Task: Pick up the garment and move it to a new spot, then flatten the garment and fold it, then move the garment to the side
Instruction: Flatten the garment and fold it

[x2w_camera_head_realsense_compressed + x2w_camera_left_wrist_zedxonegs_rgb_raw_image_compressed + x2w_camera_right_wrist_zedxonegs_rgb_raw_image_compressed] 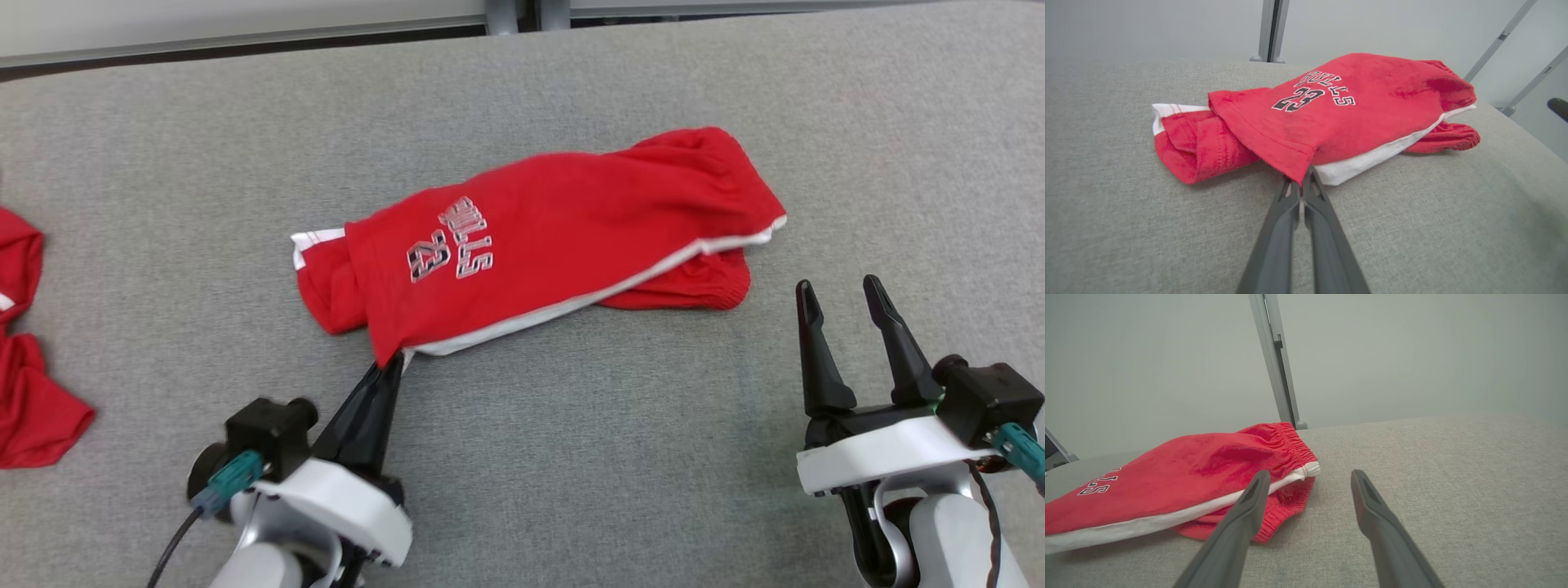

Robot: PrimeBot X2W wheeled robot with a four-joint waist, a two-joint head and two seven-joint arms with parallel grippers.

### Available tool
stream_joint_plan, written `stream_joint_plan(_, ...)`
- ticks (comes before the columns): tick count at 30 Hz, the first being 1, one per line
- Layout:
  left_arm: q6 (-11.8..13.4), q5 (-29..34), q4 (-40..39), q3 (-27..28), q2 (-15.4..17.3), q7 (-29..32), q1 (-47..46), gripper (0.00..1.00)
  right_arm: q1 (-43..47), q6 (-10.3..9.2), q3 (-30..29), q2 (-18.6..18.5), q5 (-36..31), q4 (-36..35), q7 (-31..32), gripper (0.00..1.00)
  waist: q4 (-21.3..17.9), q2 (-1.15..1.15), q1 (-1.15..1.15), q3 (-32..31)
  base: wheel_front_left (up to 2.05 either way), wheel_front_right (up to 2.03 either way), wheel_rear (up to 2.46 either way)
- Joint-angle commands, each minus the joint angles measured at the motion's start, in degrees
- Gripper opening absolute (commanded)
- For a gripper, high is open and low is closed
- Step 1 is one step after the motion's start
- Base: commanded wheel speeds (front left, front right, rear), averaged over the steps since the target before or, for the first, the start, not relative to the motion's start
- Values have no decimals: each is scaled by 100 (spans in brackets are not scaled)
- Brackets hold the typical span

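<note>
The red garment (555, 237) lies bunched and folded over itself in the middle of the grey surface (620, 457), its "23" print facing up. The left gripper (392, 365) is clenched on the garment's near left corner, fingers pinched together on the hem. The right gripper (839, 286) is released, fingers spread, just off the garment's right end and not touching it. Another red cloth (24, 392) lies well left of the garment.

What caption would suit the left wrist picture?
Left gripper shut on the near corner of a crumpled red garment lying on a grey table.
</note>
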Motion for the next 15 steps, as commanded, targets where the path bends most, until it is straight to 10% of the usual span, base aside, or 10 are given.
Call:
stream_joint_plan(1, 55, -7, -93, 50, 77, 42, 98, 0, 48, -2, -27, -28, 38, -31, 18, 100, 64, 0, 0, -54, 0, 0, 0)
stream_joint_plan(7, 248, -129, -437, 233, 434, 406, 609, 0, 191, -2, -104, -31, 33, -121, 101, 100, 150, 0, 0, -172, 0, 0, 0)
stream_joint_plan(9, 217, -216, -414, 248, 420, 414, 644, 100, 217, -2, -123, -36, 31, -158, 130, 100, 158, 0, 0, -192, 0, 0, 0)
stream_joint_plan(15, 321, -147, -240, 451, 291, -242, 488, 100, 302, -2, -176, -51, -78, -378, 176, 100, 151, 0, 0, -282, 0, 0, 0)
